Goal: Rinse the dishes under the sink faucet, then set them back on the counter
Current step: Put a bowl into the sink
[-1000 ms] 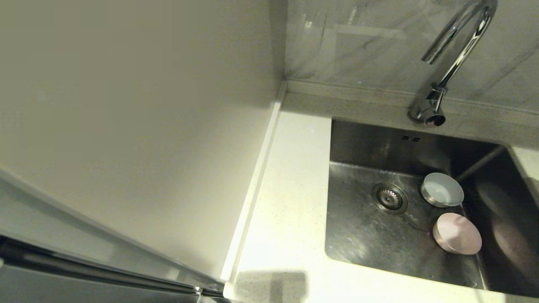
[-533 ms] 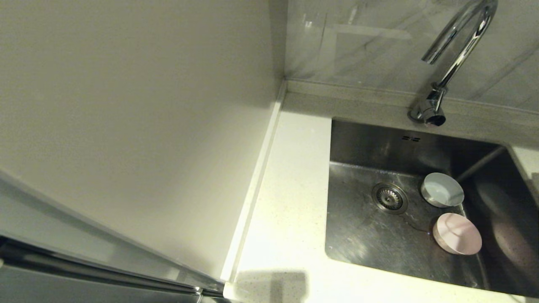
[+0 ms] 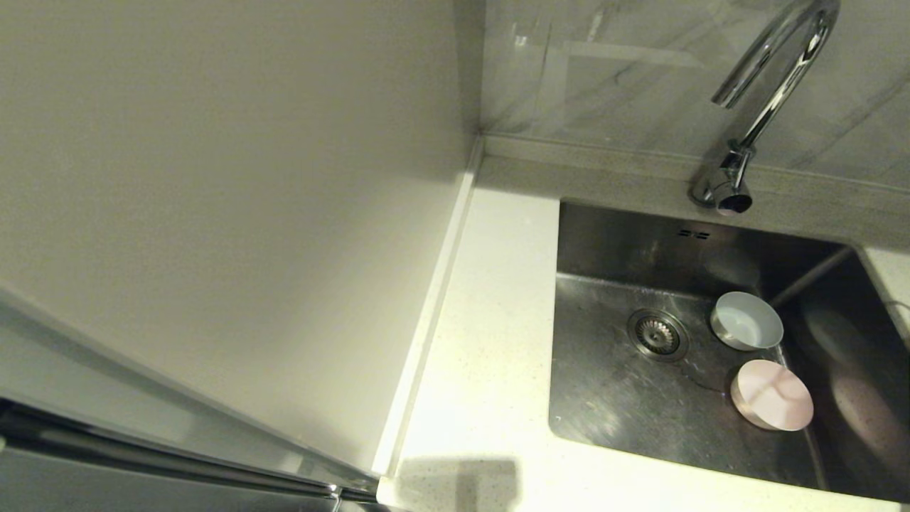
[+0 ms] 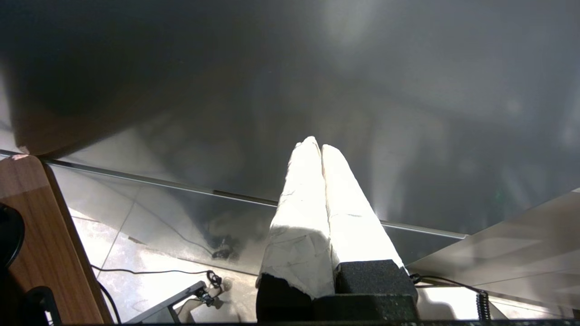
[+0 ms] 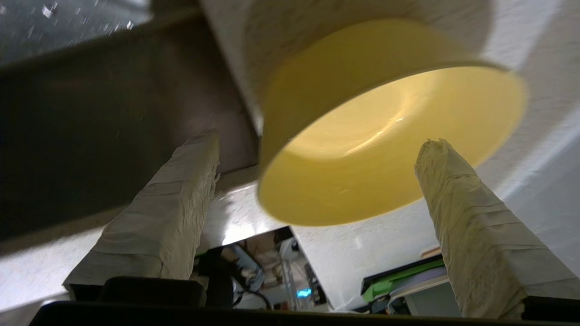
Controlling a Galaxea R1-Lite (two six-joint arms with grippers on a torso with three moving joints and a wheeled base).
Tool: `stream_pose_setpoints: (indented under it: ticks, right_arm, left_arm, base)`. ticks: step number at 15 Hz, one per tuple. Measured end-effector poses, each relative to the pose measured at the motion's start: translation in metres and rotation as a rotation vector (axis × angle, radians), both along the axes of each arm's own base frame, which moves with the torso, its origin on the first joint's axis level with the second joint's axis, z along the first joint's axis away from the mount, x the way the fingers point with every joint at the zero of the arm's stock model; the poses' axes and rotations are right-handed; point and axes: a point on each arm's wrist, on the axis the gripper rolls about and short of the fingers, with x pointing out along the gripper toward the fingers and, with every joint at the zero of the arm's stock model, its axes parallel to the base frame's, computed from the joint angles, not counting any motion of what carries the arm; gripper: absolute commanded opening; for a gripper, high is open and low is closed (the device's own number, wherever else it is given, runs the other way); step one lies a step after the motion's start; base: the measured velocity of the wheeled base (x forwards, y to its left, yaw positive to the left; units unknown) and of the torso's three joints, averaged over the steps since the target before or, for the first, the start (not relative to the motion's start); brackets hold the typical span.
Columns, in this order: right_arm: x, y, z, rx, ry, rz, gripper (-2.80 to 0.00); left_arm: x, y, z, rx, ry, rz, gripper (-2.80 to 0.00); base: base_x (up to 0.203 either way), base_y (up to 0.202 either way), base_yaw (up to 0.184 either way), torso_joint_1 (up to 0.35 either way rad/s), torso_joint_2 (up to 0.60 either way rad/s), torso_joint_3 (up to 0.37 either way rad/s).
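Two of the dishes lie in the sink point(image 3: 611, 405): a pale grey-blue bowl point(image 3: 746, 321) right of the drain point(image 3: 657, 334) and a pink bowl point(image 3: 772, 395) nearer the front. The faucet point(image 3: 771, 92) arches over the back rim with no water running. A yellow bowl point(image 5: 389, 131) rests on the white counter point(image 5: 362, 244) by the sink's edge, seen only in the right wrist view. My right gripper point(image 5: 317, 140) is open, one finger left of that bowl and the other over its open mouth, gripping nothing. My left gripper point(image 4: 316, 145) is shut and empty, parked away from the sink.
A cream wall panel point(image 3: 227, 199) stands along the left of the counter point(image 3: 490, 341). A marbled backsplash point(image 3: 611, 71) rises behind the faucet. The left gripper faces a dark cabinet front point(image 4: 272, 81), with floor and cables below it.
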Motion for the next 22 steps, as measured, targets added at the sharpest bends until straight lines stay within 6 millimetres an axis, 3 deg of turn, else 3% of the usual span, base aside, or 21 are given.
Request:
stream_pose_setpoints:
  ticks: [8, 22]
  right_arm:
    - [-0.002, 0.008, -0.004, 0.138, -0.018, 0.114, 0.00]
    - [0.019, 0.029, -0.006, 0.328, -0.216, 0.211, 0.00]
  left_arm:
    - [0.000, 0.000, 0.000, 0.000, 0.000, 0.000, -2.80]
    - [0.000, 0.000, 0.000, 0.000, 0.000, 0.000, -2.80]
  base:
    - [0.000, 0.000, 0.000, 0.000, 0.00, 0.000]
    - [0.000, 0.000, 0.000, 0.000, 0.00, 0.000]
